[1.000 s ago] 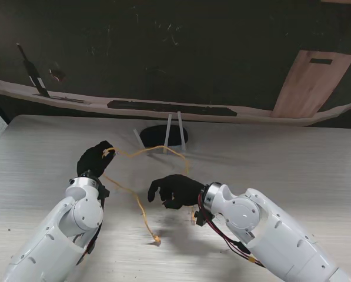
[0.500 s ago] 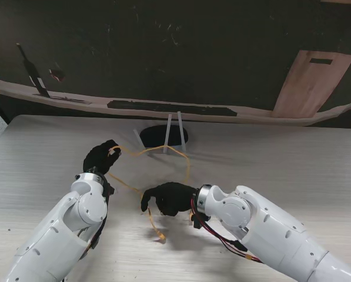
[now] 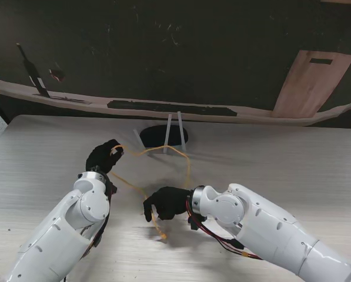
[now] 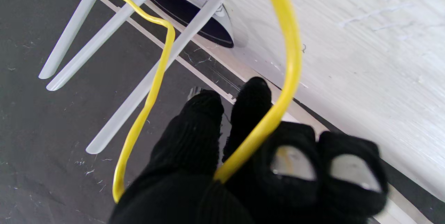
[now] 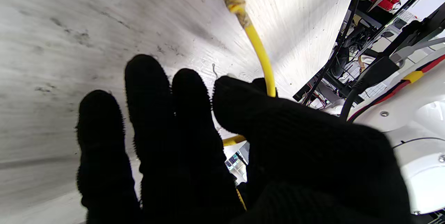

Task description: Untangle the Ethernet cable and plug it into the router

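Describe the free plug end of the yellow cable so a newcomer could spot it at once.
Start at the pale wooden table and find the right robot hand, the black-gloved one nearer to me. A thin yellow cable runs through it, and the plug is the small stub hanging just nearer to me, the cable's only loose end.

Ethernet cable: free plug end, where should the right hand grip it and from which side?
Probably on the yellow Ethernet cable just behind its plug, coming from above. That end hangs just above the table, nearer to me than the right hand, already over this stretch. The left hand holds the other part.
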Robot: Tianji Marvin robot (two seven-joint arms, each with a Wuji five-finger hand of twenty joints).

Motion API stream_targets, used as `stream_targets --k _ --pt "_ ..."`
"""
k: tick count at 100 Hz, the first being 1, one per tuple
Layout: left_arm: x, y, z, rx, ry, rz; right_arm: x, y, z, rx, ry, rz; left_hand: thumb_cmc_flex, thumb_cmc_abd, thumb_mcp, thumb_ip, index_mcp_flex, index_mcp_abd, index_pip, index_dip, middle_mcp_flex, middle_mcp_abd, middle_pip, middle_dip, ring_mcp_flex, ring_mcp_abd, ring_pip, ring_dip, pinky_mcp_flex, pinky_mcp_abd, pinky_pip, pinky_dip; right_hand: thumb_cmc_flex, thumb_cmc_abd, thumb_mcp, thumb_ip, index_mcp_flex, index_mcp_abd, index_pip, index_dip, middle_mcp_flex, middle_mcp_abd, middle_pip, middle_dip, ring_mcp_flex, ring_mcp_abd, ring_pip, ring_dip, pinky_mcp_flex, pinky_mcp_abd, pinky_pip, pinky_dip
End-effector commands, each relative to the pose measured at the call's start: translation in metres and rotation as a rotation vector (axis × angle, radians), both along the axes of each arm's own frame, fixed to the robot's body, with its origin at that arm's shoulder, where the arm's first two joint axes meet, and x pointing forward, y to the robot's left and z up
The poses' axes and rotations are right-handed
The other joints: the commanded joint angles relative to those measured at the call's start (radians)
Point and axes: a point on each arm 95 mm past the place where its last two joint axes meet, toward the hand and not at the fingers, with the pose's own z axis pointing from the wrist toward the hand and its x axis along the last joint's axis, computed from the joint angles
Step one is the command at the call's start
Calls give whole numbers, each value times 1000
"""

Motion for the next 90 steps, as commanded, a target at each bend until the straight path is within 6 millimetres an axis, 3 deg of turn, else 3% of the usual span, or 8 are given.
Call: stream_targets --k 1,17,23,32,39,49,62,90 --pt "1 -6 0 -14 15 -14 -4 4 -4 -6 29 4 28 24 -7 26 -8 8 -9 -9 -2 -9 25 1 28 135 11 -10 27 33 183 -25 -9 11 5 -26 47 32 53 -59 48 -18 -11 -22 48 8 6 -19 21 50 47 -12" --pt "3 -13 0 -40 22 -36 -4 5 -5 -26 27 -7 -29 13 -8 33 -56 28 -95 -22 -75 -4 -20 -4 -27 201 -94 2 9 184 50 -82 -73 -1 3 -41 99 155 93 -105 113 -3 -9 -28 122 22 1 -31 83 72 86 -14" --pt "3 -15 0 -47 23 -53 -4 5 -5 -20 21 -36 -210 -5 170 16 -92 45 -215 -7 -145 -6 -78 -14 -134 236 -169 63 -105 226 -67 -11 -94 0 8 -44 120 201 102 -112 134 13 1 -24 150 34 7 -32 108 88 103 -14" --pt "2 -18 2 -38 27 -87 -4 2 -2 -13 6 -79 -438 -46 366 21 -185 67 -329 -29 -314 2 -258 -107 -404 291 -415 82 -467 205 -347 133 -122 27 13 -48 140 240 126 -98 148 33 19 -4 168 46 27 -30 131 105 124 -21" --pt "0 -19 5 -24 33 -123 -3 -2 2 -6 -11 -115 -519 -66 375 27 -259 61 -410 -72 -489 7 -430 -214 -684 276 -777 -57 -788 104 -545 95 -127 58 12 -48 142 255 136 -66 142 51 32 17 166 57 48 -25 132 116 133 -28" --pt "-3 -19 9 4 28 -153 -2 -8 10 7 -41 -174 -579 -78 372 35 -277 49 -453 -100 -614 4 -536 -297 -861 223 -984 -171 -959 56 -695 4 -130 42 16 -52 175 227 119 -61 134 52 17 24 148 75 32 -35 104 126 121 -39" --pt "-9 -21 16 -1 -10 -170 -1 -15 20 42 -90 -270 -576 -78 375 37 -251 54 -452 -101 -661 8 -562 -316 -950 184 -1060 -209 -1039 27 -773 -52 -128 3 31 -63 214 239 96 -76 106 56 -1 33 102 92 34 -26 62 133 105 -45" --pt "-34 -33 28 -91 -13 -303 -1 -26 45 172 -210 -539 -488 -18 309 34 -35 74 -242 11 -341 37 -395 -232 -664 279 -818 -98 -814 83 -526 70 -123 -1 67 -82 246 344 103 -66 153 112 26 45 158 134 76 -20 111 185 133 -33"
